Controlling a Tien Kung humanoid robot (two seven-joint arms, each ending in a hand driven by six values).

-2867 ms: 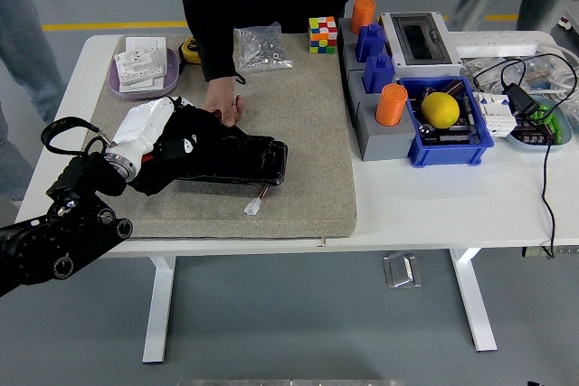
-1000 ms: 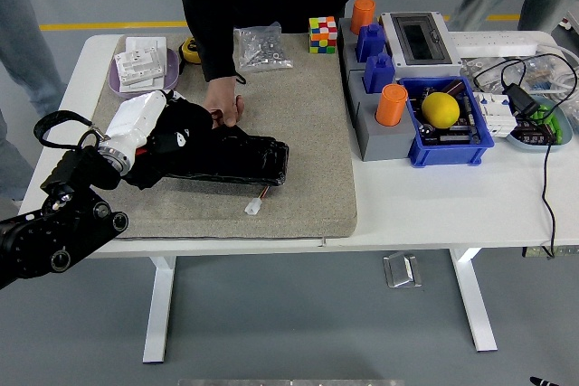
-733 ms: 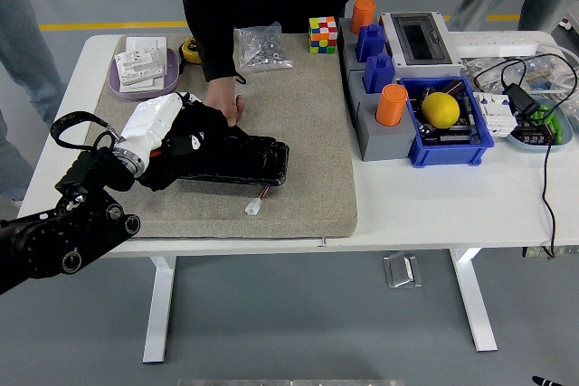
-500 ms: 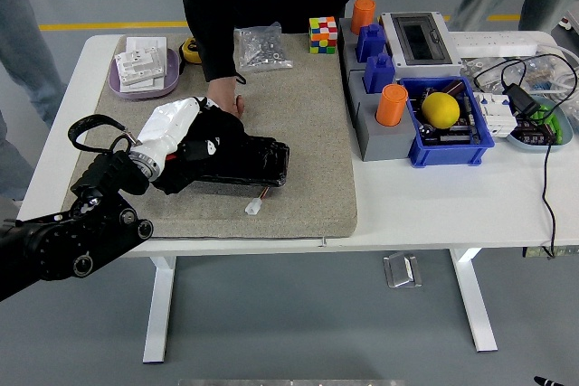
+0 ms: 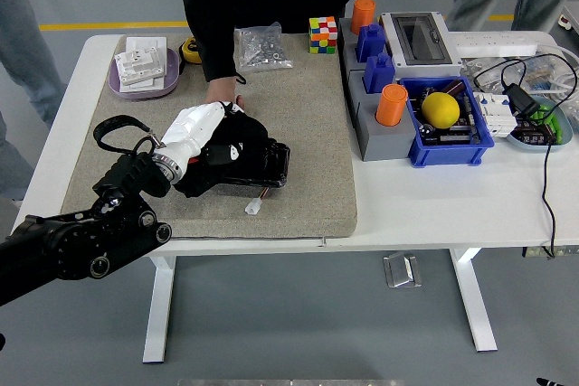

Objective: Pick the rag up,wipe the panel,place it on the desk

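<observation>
Head view: I see my left hand (image 5: 226,146) pressed down on the black panel (image 5: 262,162), its dark fingers curled over what looks like a dark rag, though I cannot pick the cloth out from the glove. The panel lies on a beige mat (image 5: 298,133) that covers the left half of the white table (image 5: 434,201). A person in black stands at the far side, one hand (image 5: 222,94) resting at the panel's far edge. To the right sit a blue bin (image 5: 452,137) holding a yellow ball (image 5: 441,108), orange cylinders (image 5: 392,104) on grey blocks, a Rubik's cube (image 5: 322,33) and tangled cables (image 5: 534,106). Grey floor with a yellow line (image 5: 109,25) runs behind.
</observation>
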